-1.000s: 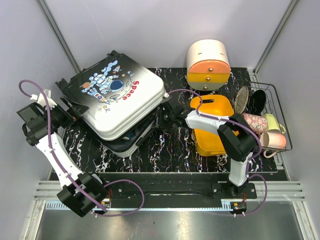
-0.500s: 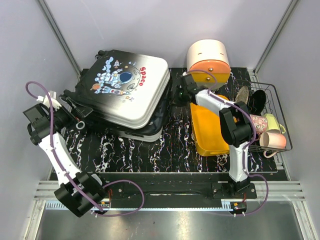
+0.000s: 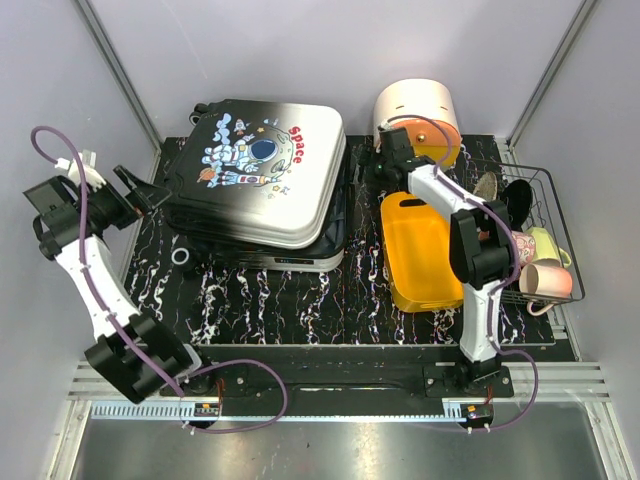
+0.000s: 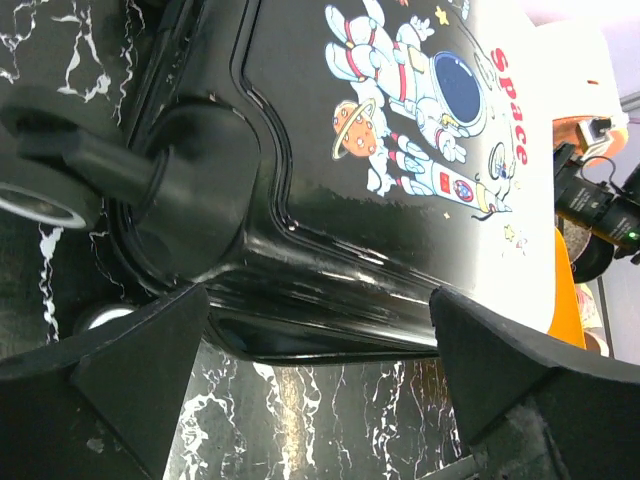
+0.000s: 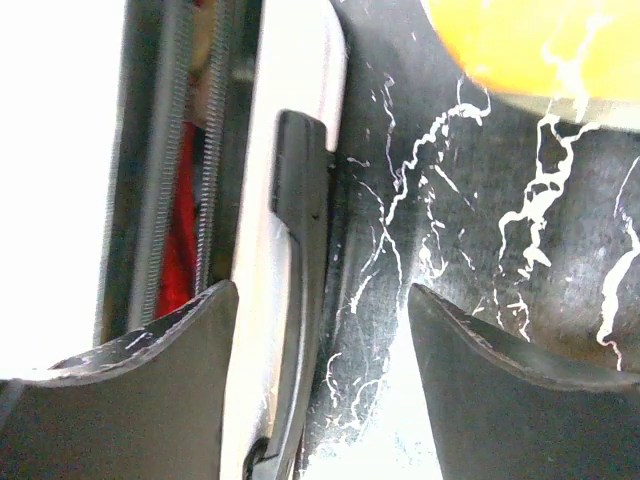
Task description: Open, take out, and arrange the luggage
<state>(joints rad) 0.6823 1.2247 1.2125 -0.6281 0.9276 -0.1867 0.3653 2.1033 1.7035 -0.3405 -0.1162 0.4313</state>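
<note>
The luggage (image 3: 262,170), a black-to-white shell with an astronaut and red "Space" print, lies flat at the far left of the marbled mat. Its lid sits slightly askew on the lower half. My left gripper (image 3: 150,192) hovers open at its left, wheeled end. In the left wrist view the black corner of the luggage (image 4: 300,200) and a wheel (image 4: 40,200) fill the frame above the open left gripper (image 4: 320,385). My right gripper (image 3: 372,166) is open at the luggage's right side. The right wrist view shows the right gripper (image 5: 322,385) beside the white shell's black handle (image 5: 300,200), with red showing in the zipper gap.
A white-and-orange drawer box (image 3: 415,115) stands at the back, right behind the right gripper. An orange tray (image 3: 420,255) lies to the right of the luggage. A wire basket (image 3: 548,190) with cups sits at the far right. A small ring (image 3: 180,257) at the luggage's left end is one of its wheels.
The raised lid came down and the luggage turned straighter and shifted slightly right. My right gripper moved from mid-mat to beside the drawer box. The left gripper moved slightly toward the back.
</note>
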